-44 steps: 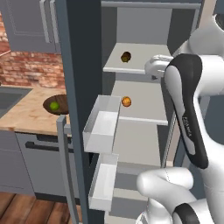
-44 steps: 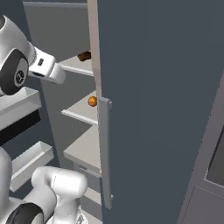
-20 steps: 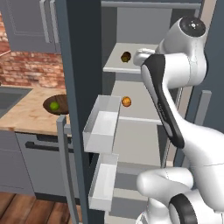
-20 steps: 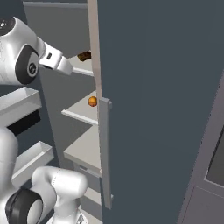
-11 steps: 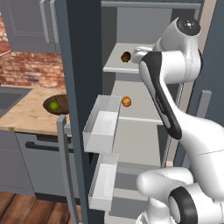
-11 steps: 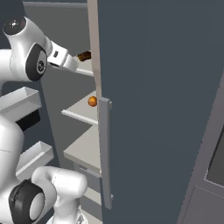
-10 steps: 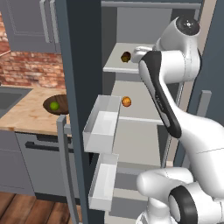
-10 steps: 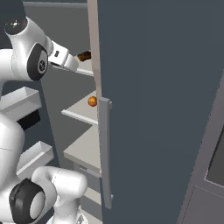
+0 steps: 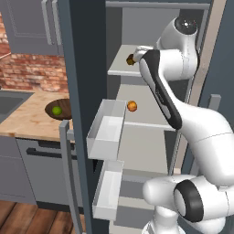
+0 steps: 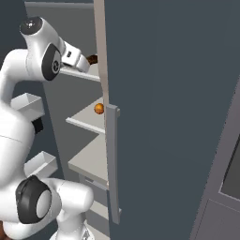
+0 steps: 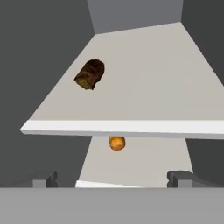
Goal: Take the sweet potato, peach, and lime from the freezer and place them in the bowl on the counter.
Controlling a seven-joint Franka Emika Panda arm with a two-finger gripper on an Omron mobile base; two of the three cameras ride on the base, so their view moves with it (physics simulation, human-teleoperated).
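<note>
We see the hand [image 11: 112,178] spread wide and empty at the upper shelf [image 9: 119,64] of the freezer [image 9: 84,68], near the sweet potato [image 11: 90,74] lying there. The peach [image 9: 132,106] sits on the shelf below. The lime [image 9: 56,110] lies in the bowl [image 9: 64,108] on the bench [image 9: 25,121].
</note>
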